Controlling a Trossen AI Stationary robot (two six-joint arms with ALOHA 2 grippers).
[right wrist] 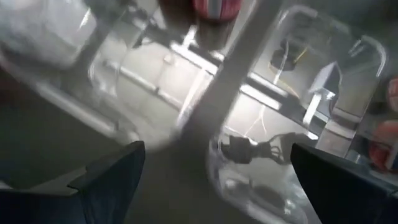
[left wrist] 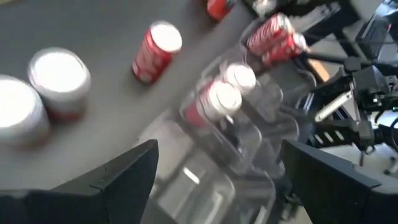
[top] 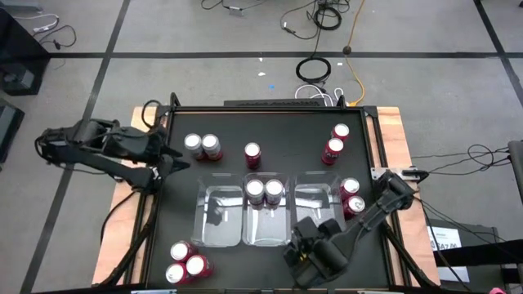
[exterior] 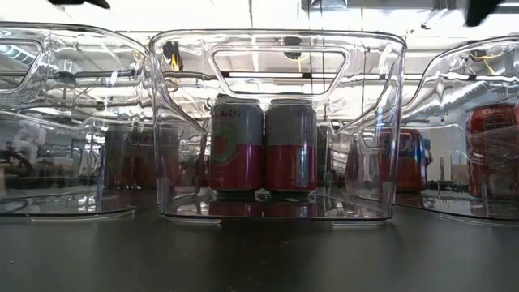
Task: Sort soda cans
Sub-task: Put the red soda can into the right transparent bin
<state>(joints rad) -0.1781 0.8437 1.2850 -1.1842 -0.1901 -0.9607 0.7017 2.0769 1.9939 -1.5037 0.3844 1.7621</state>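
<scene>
Soda cans stand upright on the black table. Two silver-topped cans (top: 194,144) (top: 211,147) stand just right of my left gripper (top: 173,159), which hovers open and empty; they also show in the left wrist view (left wrist: 59,74). A red can (top: 252,154) stands alone behind the trays. Two cans (top: 264,191) (exterior: 263,146) stand inside the middle clear tray (top: 263,233). Two red cans (top: 336,142) stand at the far right, two more (top: 351,198) by the right tray, and three (top: 184,263) at the near left. My right gripper (top: 304,233) hovers open over the near ends of the middle and right trays (right wrist: 217,174).
Three clear plastic trays sit side by side mid-table: the left (top: 219,214), the middle and the right (top: 317,200). The table's raised frame (top: 270,108) borders the work area. Bare black surface lies between the far cans and behind the trays. Cables lie on the floor beyond.
</scene>
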